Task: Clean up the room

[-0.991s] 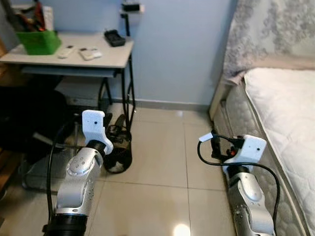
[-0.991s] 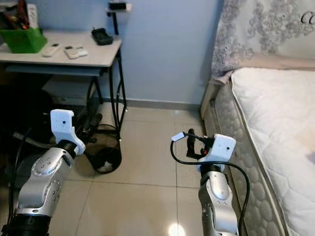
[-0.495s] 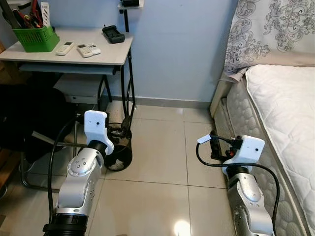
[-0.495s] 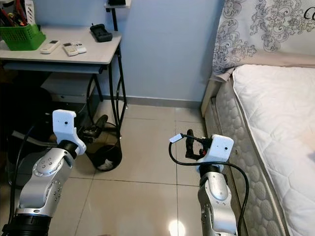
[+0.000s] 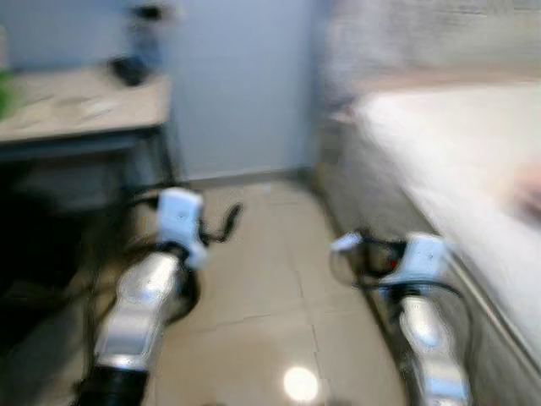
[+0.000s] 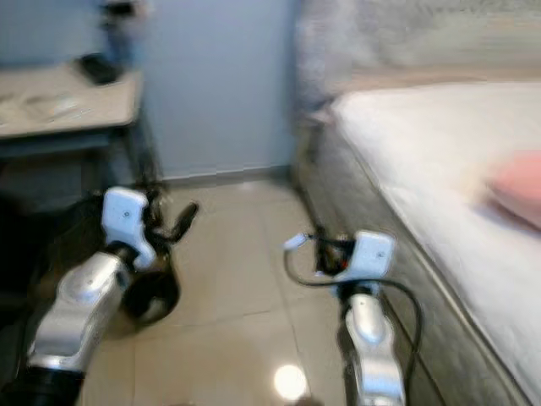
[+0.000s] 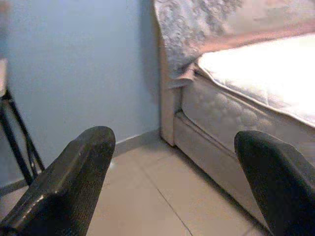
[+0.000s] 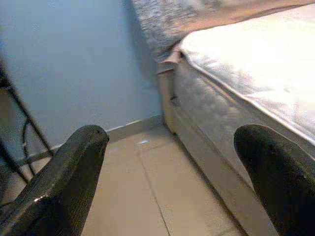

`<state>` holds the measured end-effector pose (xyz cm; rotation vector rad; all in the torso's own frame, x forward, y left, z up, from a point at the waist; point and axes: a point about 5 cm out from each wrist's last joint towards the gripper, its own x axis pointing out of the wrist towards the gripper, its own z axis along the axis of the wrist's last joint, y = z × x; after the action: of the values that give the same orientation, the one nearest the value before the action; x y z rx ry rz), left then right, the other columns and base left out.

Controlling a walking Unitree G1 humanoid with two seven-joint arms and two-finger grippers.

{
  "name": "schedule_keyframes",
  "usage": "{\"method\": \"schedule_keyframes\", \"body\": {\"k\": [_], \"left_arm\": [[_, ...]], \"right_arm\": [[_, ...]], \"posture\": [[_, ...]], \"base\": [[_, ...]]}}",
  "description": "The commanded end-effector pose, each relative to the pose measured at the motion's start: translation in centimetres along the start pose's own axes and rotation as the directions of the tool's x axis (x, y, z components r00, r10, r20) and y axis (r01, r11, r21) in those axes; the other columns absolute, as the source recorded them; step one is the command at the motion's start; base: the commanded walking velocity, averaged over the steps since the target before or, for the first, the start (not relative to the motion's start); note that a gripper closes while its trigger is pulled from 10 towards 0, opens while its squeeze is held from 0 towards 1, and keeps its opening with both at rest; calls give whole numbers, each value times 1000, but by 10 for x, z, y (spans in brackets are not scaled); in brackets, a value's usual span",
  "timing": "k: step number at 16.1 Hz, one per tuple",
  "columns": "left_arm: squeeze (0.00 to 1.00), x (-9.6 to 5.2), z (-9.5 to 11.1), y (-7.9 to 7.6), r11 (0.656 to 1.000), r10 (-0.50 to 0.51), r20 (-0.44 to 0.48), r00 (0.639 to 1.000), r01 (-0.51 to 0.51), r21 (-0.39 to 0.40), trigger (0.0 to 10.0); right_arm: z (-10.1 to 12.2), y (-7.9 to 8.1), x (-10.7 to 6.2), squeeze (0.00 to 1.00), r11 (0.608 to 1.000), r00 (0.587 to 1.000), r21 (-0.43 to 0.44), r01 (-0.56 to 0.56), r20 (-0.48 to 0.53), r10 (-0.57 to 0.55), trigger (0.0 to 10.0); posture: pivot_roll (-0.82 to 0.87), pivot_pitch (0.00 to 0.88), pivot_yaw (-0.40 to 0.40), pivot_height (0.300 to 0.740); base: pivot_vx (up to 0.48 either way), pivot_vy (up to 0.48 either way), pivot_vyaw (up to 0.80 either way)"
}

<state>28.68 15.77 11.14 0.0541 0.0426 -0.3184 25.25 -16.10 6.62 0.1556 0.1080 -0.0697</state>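
Holding both arms up in front of me, I see a blurry room. My left tool (image 7: 167,182) has its fingers spread wide with nothing between them. My right tool (image 8: 167,182) is spread wide too, and holds nothing. A pink thing (image 6: 517,188) lies on the white bed (image 6: 423,161), well apart from my right tool, further to my right. The bench (image 5: 76,106) stands on my left by the blue wall (image 7: 74,64).
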Motion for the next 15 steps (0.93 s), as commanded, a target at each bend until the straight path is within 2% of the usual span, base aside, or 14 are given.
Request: {"method": "schedule_keyframes", "body": {"k": [1, 4, 7, 8, 10, 12, 15], "left_arm": [[0, 6, 1, -5, 1000, -14, -13, 1000, 14, 20, 10000], [0, 9, 1, -9, 999, -37, -5, 999, 37, 39, 10000], [0, 5, 1, -13, 995, -95, 14, 995, 95, -37, 10000], [0, 3, 3, -19, 987, -149, 31, 988, 150, -50, 10000], [0, 2, 6, -23, 985, -166, 56, 985, 168, -39, 10000], [0, 5, 8, -23, 986, -161, 70, 985, 164, -42, 10000], [0, 7, 10, -25, 982, -184, 82, 979, 186, -13, 10000]], "right_arm": [[2, -8, 1, 0, 999, 1000, -13, 29, 2, -29, 10000], [0, -12, 0, 0, 998, 999, -17, 55, 1, -54, 10000], [-1, -15, -2, 0, 998, 998, -19, 67, 3, -67, 10000], [-2, -15, -2, 0, 997, 998, -24, 69, -1, -69, 10000], [-2, -15, -3, 0, 997, 997, -14, 74, 1, -74, 10000], [-4, -16, -4, 0, 996, 996, 13, 90, 4, -90, 10000], [-2, -14, -1, 0, 996, 996, -23, 84, 15, -84, 10000]], "posture": [[-69, 0, 31, 740], [-76, 0, 36, 740], [-79, 0, 39, 740], [-79, 0, 40, 740], [-79, 0, 42, 740], [-80, 0, 43, 740], [-81, 0, 45, 740]], "base": [[0, 0, -750], [0, 0, -748], [0, 0, -748], [0, 0, -706], [0, 0, -700], [345, 334, -731], [369, 305, 0]]}}
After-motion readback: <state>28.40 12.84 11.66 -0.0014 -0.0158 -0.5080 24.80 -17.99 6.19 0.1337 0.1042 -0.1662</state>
